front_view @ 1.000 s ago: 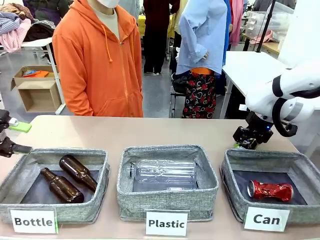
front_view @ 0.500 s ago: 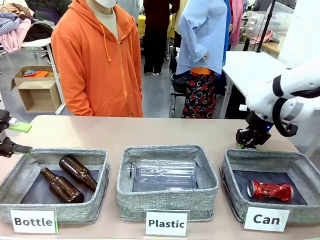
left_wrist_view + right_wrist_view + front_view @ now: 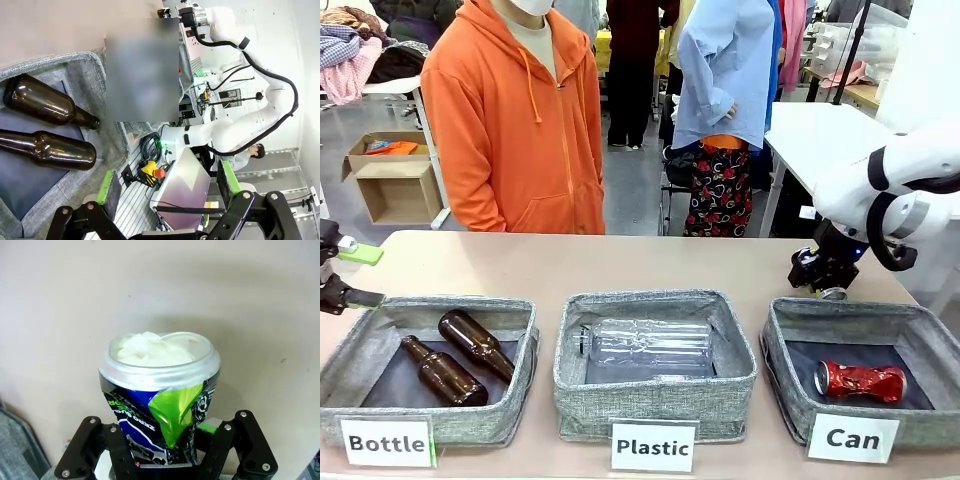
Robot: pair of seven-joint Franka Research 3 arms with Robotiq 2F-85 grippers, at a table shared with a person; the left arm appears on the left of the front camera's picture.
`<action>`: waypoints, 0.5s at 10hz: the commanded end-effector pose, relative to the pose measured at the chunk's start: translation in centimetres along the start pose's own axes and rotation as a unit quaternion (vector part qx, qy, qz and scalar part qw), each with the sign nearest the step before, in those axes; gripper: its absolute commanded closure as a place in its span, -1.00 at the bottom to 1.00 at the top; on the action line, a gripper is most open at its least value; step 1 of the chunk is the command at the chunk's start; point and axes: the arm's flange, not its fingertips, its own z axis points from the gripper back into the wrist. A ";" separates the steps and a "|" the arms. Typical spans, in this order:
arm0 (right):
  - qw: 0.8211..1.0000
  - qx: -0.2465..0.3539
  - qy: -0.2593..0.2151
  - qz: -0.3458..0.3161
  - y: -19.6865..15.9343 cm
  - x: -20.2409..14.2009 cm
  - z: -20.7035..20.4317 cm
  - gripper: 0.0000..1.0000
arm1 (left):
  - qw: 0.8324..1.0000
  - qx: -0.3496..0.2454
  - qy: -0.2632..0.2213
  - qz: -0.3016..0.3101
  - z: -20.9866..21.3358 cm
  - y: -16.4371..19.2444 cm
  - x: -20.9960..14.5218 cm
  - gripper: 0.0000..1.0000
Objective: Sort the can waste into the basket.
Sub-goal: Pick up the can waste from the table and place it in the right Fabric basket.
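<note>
My right gripper point(image 3: 828, 284) hangs just behind the back left corner of the grey basket point(image 3: 782, 322) labelled "Can", shut on a dark can point(image 3: 160, 400) with a silver end and green-yellow markings. In the right wrist view the can fills the space between my fingers point(image 3: 222, 440), above bare table. The silver end of the dark can point(image 3: 834, 293) peeks out below the gripper in the front view. A crushed red can point(image 3: 860, 381) lies inside the basket. My left gripper point(image 3: 340, 270) stands open at the table's left edge; the left wrist view shows my left gripper point(image 3: 165, 185) with nothing between its fingers.
A "Plastic" basket point(image 3: 735, 350) in the middle holds a clear bottle point(image 3: 645, 348). The "Bottle" basket point(image 3: 360, 345) at left holds two brown bottles point(image 3: 460, 358). A person in an orange hoodie point(image 3: 515, 120) stands across the table.
My right gripper has shifted slightly right and lifted a little with the dark can, whose silver end now shows beneath it. The left arm has stayed still.
</note>
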 end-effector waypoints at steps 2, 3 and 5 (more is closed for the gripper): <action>0.998 0.017 -0.050 0.031 0.2 -2.3 7.6 1.00 | 1.000 -0.005 -0.004 -0.001 -0.2 -0.2 0.0 -1.00; 0.996 0.027 -0.067 0.061 0.5 -3.3 10.9 1.00 | 1.000 -0.005 -0.004 -0.001 -0.2 -0.2 0.0 -1.00; 0.982 0.053 -0.097 0.152 1.9 -7.0 17.1 1.00 | 1.000 -0.005 -0.004 -0.001 -0.2 -0.2 0.0 -1.00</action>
